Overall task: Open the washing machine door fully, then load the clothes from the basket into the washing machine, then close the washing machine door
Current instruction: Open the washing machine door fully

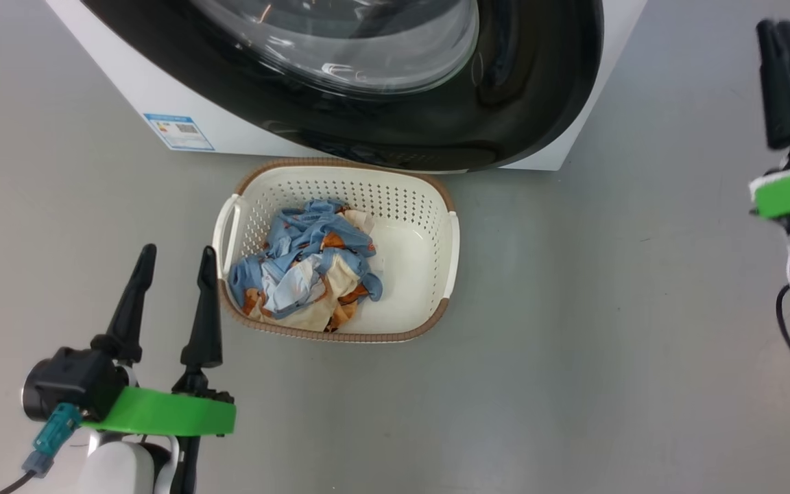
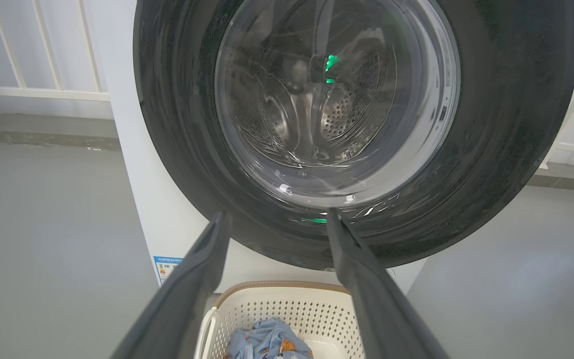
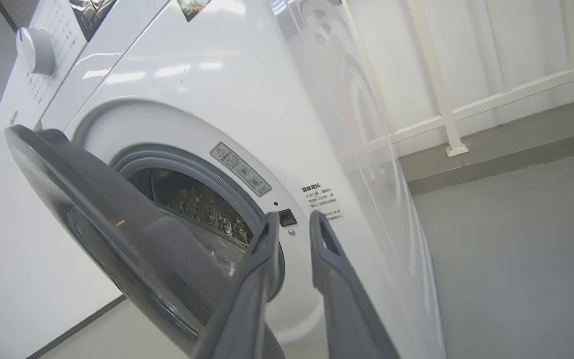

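1 washing machine [image 1: 162, 96] standing on the grey floor [image 1: 573, 309], 1 blue energy sticker [image 1: 179, 132] at its front lower left. 1 washing machine door [image 1: 539, 82], glossy black with a clear bulged window, is ajar and not swung fully. Right wrist view shows it angled off the front with the blue-grey gasket [image 3: 192, 164] and steel drum [image 3: 192, 204] exposed behind it, plus 1 warning label [image 3: 240, 169] beside the opening and 1 dial [image 3: 35, 50] on the panel. 1 basket [image 1: 340, 336] on the floor just in front of the machine, its far rim under the door's lower edge. It has 2 white side handles [image 1: 227, 226], one per short side. The clothes [image 1: 306, 267] are 1 crumpled heap of light blue fabric with cream and orange print. They sit all inside the basket, packed into its left half against the left wall and near rim. The basket's right half is bare. Can't count the separate garments in the heap. 2 grippers in view. Left gripper [image 1: 179, 250] hangs over the floor just left of the basket's left handle, released, fingers wide apart, nothing between them, touching nothing. Its wrist view looks through the door glass, with the basket's far end below. Right gripper [image 1: 779, 27] is up at the machine's right side, well apart from the basket, fingers drawn close with a narrow gap showing, grasping nothing. Its tips point toward the machine front right of the door opening. Can't tell whether they touch it.
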Robot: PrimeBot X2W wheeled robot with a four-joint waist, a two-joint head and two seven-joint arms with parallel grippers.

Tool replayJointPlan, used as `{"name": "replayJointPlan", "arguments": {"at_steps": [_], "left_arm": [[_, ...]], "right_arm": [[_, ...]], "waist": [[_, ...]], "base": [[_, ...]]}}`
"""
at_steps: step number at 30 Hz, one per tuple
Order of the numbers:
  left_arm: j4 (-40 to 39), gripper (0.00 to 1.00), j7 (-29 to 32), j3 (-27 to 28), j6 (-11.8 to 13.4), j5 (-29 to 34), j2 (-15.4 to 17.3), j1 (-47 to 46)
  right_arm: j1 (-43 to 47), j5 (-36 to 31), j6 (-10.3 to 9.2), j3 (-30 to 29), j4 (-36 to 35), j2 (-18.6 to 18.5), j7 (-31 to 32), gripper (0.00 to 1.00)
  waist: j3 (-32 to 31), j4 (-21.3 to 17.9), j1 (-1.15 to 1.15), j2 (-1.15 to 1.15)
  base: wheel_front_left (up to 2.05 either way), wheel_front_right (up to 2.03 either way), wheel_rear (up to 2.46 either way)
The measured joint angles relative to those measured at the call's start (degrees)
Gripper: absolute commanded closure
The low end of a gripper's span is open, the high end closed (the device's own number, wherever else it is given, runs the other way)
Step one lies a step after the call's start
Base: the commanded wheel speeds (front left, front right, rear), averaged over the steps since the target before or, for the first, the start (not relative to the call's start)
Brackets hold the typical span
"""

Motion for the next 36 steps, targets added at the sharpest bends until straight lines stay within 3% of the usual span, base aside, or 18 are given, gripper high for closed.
{"name": "replayJointPlan", "arguments": {"at_steps": [1, 6, 14, 36], "left_arm": [[0.0, 0.0, 0.0, -0.05, 0.0, -0.01, 0.0, -0.03], [-0.01, 0.0, 0.0, -0.24, 0.0, -0.1, 0.0, -0.64], [-0.02, 0.0, 0.0, -0.56, 0.0, -0.64, -0.01, -1.32], [-0.15, 0.0, 0.0, -0.55, 0.01, -3.07, -0.03, -3.28]], "right_arm": [[-1.1, 1.53, 0.0, 0.04, 0.58, -0.15, 0.79, 1.0], [-5.44, 8.13, 0.0, 0.32, 2.97, -0.44, 4.42, 1.0], [-13.4, 21.54, 0.0, 1.86, 11.58, -0.19, 17.19, 1.0], [-24.88, 28.38, 0.0, 6.28, 20.51, 1.55, 33.05, 1.0]], "waist": [[0.12, 0.12, 0.0, 0.0], [0.69, 0.63, 0.0, 0.0], [2.03, 1.89, -0.01, 0.0], [5.03, 4.53, 0.0, 0.0]], "base": [[0.0, 0.0, 0.0], [0.0, 0.0, 0.0], [0.0, 0.0, 0.0], [0.0, 0.0, 0.0]]}}
